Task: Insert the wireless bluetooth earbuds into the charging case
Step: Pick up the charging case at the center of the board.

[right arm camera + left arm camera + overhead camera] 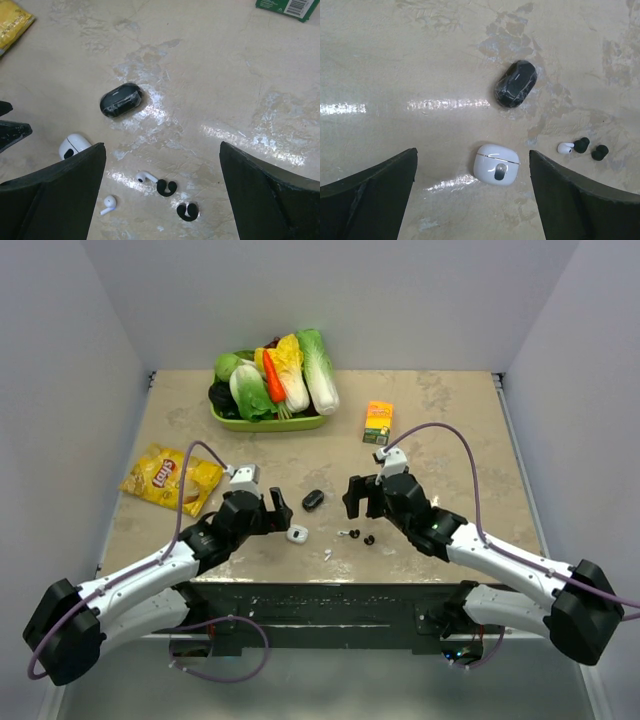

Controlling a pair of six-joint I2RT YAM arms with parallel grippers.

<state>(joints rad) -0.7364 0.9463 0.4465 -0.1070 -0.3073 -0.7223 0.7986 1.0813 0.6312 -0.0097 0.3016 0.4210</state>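
The left end effector point(472, 156) gapes wide, with the white charging case point(495, 165) on the counter point(225, 75) between its fingers. The right end effector point(162, 147), equally wide, has the wireless bluetooth earbuds point(166, 187) just below its gap. Thick fingers closing on such tiny, clustered pieces could flick one away.

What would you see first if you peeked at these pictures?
First, the bright pile of vegetables in a green tray at the far side of the table, and the yellow chip bag on the left. Then, near the front between the arms' open fingers, a black case, a white case and tiny earbuds.
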